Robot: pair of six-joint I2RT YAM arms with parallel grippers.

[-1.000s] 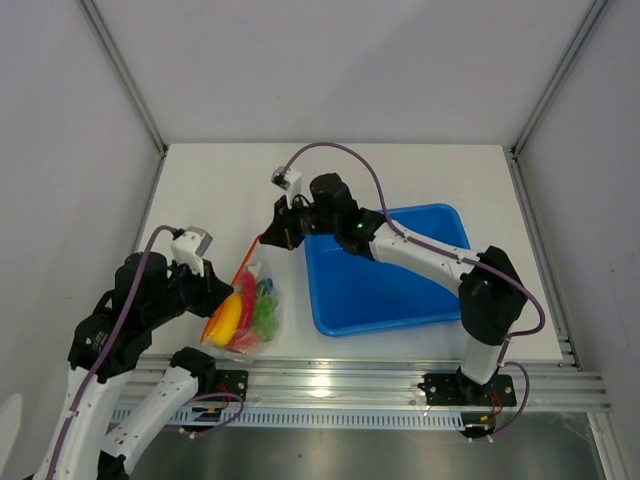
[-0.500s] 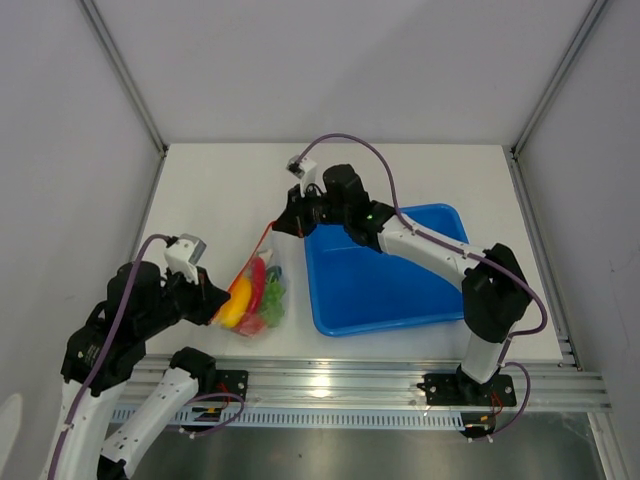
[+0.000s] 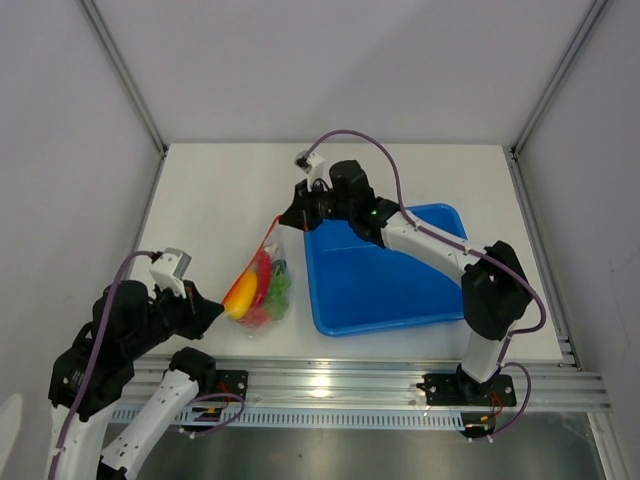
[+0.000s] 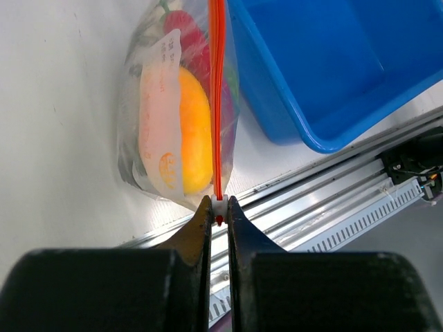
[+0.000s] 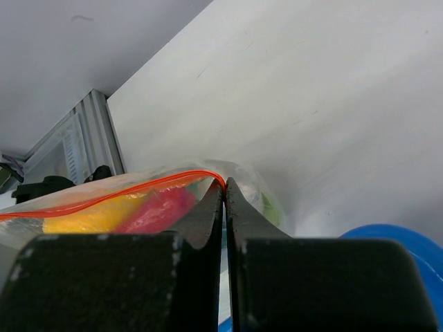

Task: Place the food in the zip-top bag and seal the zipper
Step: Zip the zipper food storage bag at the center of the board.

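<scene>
That bag just left of the tray looks light, floppy and slick. The left gripper and right gripper are each pinched tight on a zipper end, probably the stiffest hold.

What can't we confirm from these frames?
- Zipper sealed or not: edge-on in left wrist view, too thin from top.
- Full count of food: bag film and white label hide pieces.
- Bag's lower half, right wrist view: behind right pincer.
</scene>
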